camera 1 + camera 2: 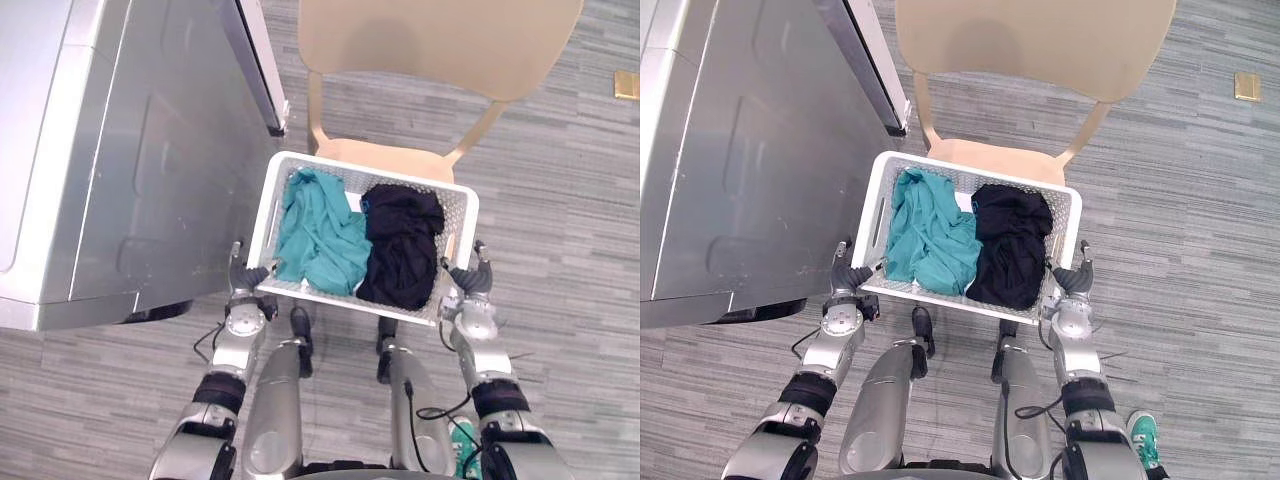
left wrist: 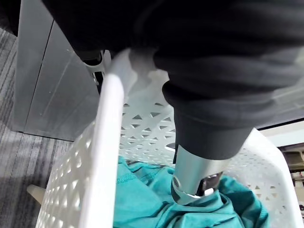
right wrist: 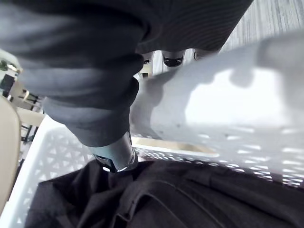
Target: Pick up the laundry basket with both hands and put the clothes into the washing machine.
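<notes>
The white perforated plastic laundry basket (image 1: 380, 172) is at the front of the beige plastic chair (image 1: 430, 40), its near side overhanging the seat. It holds a crumpled teal garment (image 1: 320, 235) on the robot's left and a bunched black garment (image 1: 403, 245) on its right. The left hand (image 1: 248, 275) is opening on the near left corner of the rim and the right hand (image 1: 468, 278) on the near right. Each thumb (image 2: 194, 180) hooks down inside the wall, and dark fingertips (image 3: 173, 59) show outside the rim on the right.

The release probably goes best with both hands drawing back together and level, so the loose clothes do not slide. The basket would then be left on the chair, beside the silver-grey washing machine (image 1: 130, 150).

The left hand's outer fingers are largely hidden behind the rim. Whether the basket has left the seat cannot be told, and the machine's opening is not visible, so the drop point is uncertain.
</notes>
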Robot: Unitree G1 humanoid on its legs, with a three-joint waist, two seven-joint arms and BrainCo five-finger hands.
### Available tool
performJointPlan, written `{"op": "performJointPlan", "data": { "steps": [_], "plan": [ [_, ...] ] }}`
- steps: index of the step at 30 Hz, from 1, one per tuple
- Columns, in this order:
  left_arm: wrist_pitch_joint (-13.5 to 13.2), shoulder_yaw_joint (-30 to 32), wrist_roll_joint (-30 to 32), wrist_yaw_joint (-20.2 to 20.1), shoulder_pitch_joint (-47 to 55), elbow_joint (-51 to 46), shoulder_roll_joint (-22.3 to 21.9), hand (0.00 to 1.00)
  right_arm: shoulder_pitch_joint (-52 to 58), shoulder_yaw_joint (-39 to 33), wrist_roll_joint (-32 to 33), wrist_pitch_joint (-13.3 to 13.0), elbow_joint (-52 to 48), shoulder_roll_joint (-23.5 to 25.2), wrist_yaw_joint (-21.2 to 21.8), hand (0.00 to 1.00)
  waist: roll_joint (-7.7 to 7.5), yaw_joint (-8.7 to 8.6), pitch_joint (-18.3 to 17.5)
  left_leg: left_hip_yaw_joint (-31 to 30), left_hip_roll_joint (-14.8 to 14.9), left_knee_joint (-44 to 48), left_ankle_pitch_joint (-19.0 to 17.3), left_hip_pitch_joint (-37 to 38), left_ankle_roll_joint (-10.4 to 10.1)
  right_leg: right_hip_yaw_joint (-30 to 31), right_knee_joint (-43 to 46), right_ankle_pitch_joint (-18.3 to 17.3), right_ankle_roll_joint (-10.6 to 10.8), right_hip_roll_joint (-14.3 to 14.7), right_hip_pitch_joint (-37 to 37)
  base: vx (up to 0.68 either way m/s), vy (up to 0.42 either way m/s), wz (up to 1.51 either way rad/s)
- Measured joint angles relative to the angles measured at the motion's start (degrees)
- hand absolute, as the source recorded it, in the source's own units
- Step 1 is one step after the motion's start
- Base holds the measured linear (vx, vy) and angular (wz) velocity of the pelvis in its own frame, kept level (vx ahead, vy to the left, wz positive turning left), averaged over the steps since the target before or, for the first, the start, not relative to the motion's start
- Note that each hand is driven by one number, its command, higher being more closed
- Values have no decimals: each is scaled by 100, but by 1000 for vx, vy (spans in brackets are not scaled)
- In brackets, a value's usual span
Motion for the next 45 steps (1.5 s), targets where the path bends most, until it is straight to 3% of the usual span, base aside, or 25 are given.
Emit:
{"op": "performJointPlan", "data": {
  "steps": [10, 15, 18, 24, 30, 40, 43, 45],
  "plan": [
    [-357, 449, -350, -482, 1417, -1436, -318, 0, 1241, -267, -302, -199, -1647, 10, 260, 0, 5, 55, 9, 121, -15, -297, -3, 667, -14, 18, -183, -41, 6, -5, 575, 8, 3, -2],
    [-335, 503, -348, -754, 2003, -1370, -516, 0, 1973, -500, -299, -232, -1706, 194, 550, 0, 12, 109, -327, 119, -41, -485, 4, 939, -21, -100, -282, -129, 22, -21, 815, 86, -5, 4],
    [-240, 502, -345, -950, 2188, -683, -566, 0, 2266, -661, -286, -237, -1541, 311, 726, 0, 8, 112, -532, 126, -89, -674, 6, 1392, -23, -143, -316, -254, 42, -49, 1231, 128, -5, 10],
    [111, 869, 42, -1216, 2241, 1427, -563, 0, 2306, -705, -43, -220, 539, 358, 1012, 0, 15, 118, -1297, 84, -204, -1118, 52, 2040, -90, -282, -470, -384, 110, -123, 1786, 66, 9, 8],
    [207, 1290, 351, -1202, 2244, 2549, -475, 0, 2117, -936, 69, -87, 2473, 372, 1137, 0, 5, 126, -1626, 71, -268, -1489, 163, 2466, -146, -278, -587, -387, 120, -145, 2073, 0, 0, 0],
    [205, 1624, 467, -1208, 2199, 3034, -474, 0, 2103, -1061, 468, 19, 3368, 486, 1250, 0, -12, 110, -1785, -373, -444, -2169, 542, 2858, -132, -720, -943, -325, 176, -226, 2568, 9, 7, 21],
    [208, 1644, 493, -1204, 2105, 3083, -506, 0, 2074, -1061, 633, 8, 3407, 602, 1248, 0, -20, 102, -1760, -731, -574, -1789, 570, 2405, -129, -1231, -806, -400, 201, -380, 2537, 5, 18, 83],
    [188, 1651, 528, -1202, 2043, 3000, -542, 0, 1946, -1103, 646, 14, 3520, 649, 1246, 0, -66, 120, -1728, -664, -607, -1458, 669, 2025, -164, -1509, -480, -523, 183, -560, 2373, -82, 29, 94]
  ]
}}
